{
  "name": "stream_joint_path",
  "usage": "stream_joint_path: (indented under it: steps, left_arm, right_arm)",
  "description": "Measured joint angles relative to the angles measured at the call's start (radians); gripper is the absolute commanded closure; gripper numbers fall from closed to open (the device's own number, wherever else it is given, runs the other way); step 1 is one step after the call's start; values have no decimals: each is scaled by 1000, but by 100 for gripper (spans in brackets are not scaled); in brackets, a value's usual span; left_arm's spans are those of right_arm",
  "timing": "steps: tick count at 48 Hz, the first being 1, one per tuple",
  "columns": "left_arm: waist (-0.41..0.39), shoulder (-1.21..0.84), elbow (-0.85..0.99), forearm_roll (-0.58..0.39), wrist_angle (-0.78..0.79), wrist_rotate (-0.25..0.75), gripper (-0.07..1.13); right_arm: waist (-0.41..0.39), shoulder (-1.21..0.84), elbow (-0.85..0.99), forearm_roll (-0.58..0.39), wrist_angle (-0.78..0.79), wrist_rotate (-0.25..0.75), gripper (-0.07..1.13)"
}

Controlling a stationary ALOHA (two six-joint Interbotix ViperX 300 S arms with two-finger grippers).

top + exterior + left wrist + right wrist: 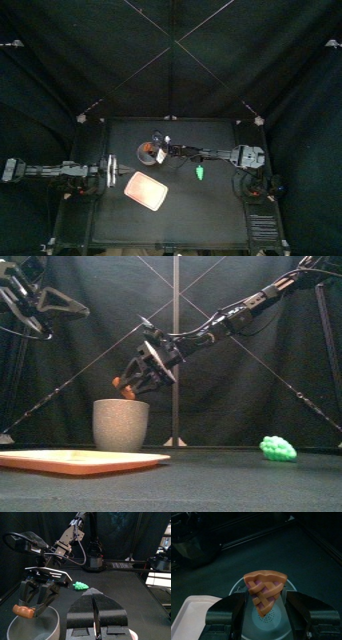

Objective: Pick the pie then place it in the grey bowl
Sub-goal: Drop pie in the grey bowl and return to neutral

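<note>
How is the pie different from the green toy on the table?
The pie is orange-brown; the green toy is bright green. The pie is a flat wedge with a criss-cross top; the green toy is a bumpy lump. The pie hangs in the right gripper's jaws above the grey bowl; the green toy lies on the table. Both are small, and neither is in the bowl.

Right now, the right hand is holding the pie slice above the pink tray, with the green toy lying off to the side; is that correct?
Not quite: the right hand holds the pie slice above the grey bowl, not the pink tray beside it, as the front view shows. The green toy does lie off to the side.
</note>
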Motion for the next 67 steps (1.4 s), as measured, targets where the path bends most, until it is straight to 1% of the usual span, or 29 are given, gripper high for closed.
stream_joint_path:
  steps: [5, 9, 18, 23, 35, 45, 58, 67]
  left_arm:
    - [0, 0, 0, 0, 0, 0, 106]
    - [0, 0, 0, 2, 0, 0, 106]
    - [0, 0, -2, 0, 0, 0, 106]
    - [2, 0, 0, 0, 0, 0, 106]
    - [2, 0, 11, 0, 0, -2, 106]
    - [2, 0, 20, -2, 0, -3, 106]
    - [25, 0, 35, -12, -2, -3, 106]
    - [48, 0, 41, -34, 0, -3, 106]
  right_arm:
    - [0, 0, 0, -3, -3, -3, 5]
    - [0, 0, 6, -2, -6, 2, 0]
    - [2, -5, 37, 2, -12, 6, 0]
    - [6, -43, 81, 14, -35, 6, 0]
    - [37, -233, 272, 38, -173, 3, 0]
    - [77, -374, 456, 58, -249, 0, 0]
    - [103, -540, 643, 60, -279, 0, 1]
    - [106, -627, 709, 48, -279, -6, 2]
